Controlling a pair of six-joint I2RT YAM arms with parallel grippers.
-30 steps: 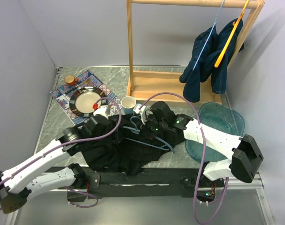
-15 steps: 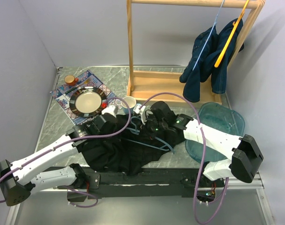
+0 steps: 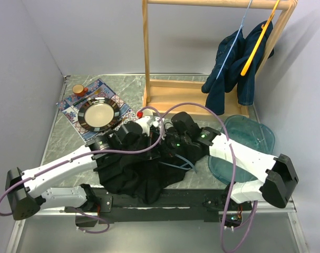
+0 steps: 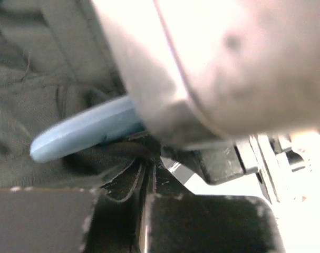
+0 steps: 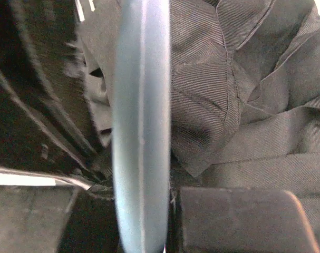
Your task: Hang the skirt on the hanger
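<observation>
The black skirt [image 3: 141,171] lies crumpled on the table's near middle. A light blue hanger [image 3: 180,159] rests on it, mostly covered by the arms. My right gripper [image 3: 167,139] is shut on the hanger; in the right wrist view the hanger's bar [image 5: 141,121] runs upright through the right gripper [image 5: 144,203], with skirt fabric [image 5: 244,100] behind it. My left gripper [image 3: 151,130] sits right against the right one. In the left wrist view the left gripper [image 4: 147,191] is shut on a fold of skirt [image 4: 129,176], just below the hanger's blue end [image 4: 83,130].
A wooden rack [image 3: 147,58] stands at the back, with dark blue garments [image 3: 231,68] and an orange hanger [image 3: 259,43] at its right end. A teal basin [image 3: 252,139] sits at the right. A plate [image 3: 99,113] on a patterned mat and a small orange cup [image 3: 78,90] are at the left.
My left arm swung right across the skirt up to the right gripper, and its jaws closed on the skirt fabric. The right arm hardly moved.
</observation>
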